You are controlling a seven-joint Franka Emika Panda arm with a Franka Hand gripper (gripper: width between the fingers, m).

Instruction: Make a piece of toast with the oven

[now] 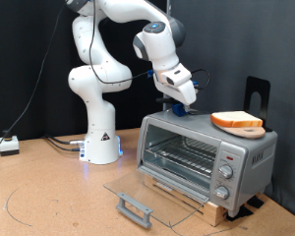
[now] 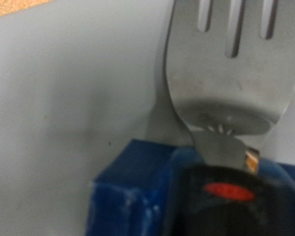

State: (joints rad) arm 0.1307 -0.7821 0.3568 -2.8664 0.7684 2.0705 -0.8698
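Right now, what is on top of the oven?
On the oven roof: the piece of toast on a round wooden plate, and a blue block holding a slotted metal spatula. The claw hangs above that block, hiding part of it.

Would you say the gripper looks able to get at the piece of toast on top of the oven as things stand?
Probably yes. The piece of toast lies in the open on a wooden plate on the oven's roof, nothing above it. The gripper is down at the same roof, toward the exterior view's left, by a metal spatula.
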